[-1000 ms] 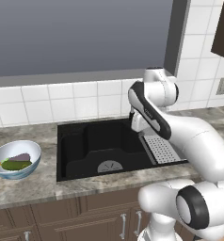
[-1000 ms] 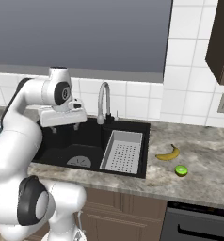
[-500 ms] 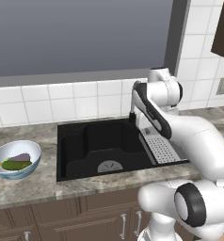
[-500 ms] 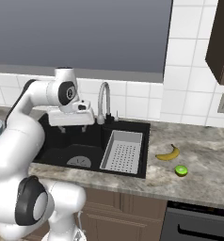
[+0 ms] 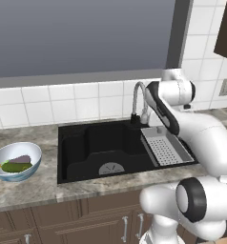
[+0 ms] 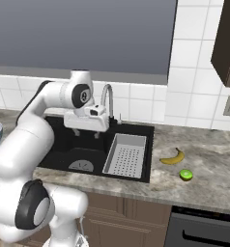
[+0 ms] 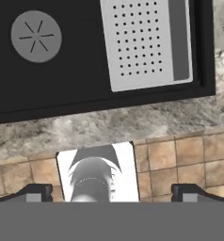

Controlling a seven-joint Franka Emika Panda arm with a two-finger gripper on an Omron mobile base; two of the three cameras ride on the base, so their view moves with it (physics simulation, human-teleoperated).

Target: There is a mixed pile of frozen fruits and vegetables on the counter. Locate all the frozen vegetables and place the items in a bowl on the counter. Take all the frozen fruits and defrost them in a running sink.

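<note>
My gripper [image 6: 86, 132] hangs open and empty over the black sink [image 6: 64, 144], just left of the chrome faucet [image 6: 107, 99]. In the hand view its two fingertips [image 7: 36, 192] stand wide apart, looking down on the round drain [image 7: 36, 36] and the grey perforated tray [image 7: 144, 40]. The yellow banana [image 6: 172, 157] and the bright green lime [image 6: 186, 174] lie on the counter [image 6: 204, 183] right of the sink. The pale blue bowl [image 5: 10, 152], on the counter at the far left, holds the dark green cucumber piece [image 5: 14, 167] and the grey-purple eggplant lump [image 5: 21, 159].
The faucet [image 5: 138, 100] rises behind the sink's back rim, close to my forearm. The tray [image 6: 126, 154] fills the sink's right part. A white tiled wall runs along the back. A dark cabinet [image 6: 228, 43] hangs at upper right, and an oven front [image 6: 204, 229] sits below the counter.
The arm has swung to the right over the sink, carrying the open gripper from above the basin's left side to beside the faucet. Nothing else has moved.
</note>
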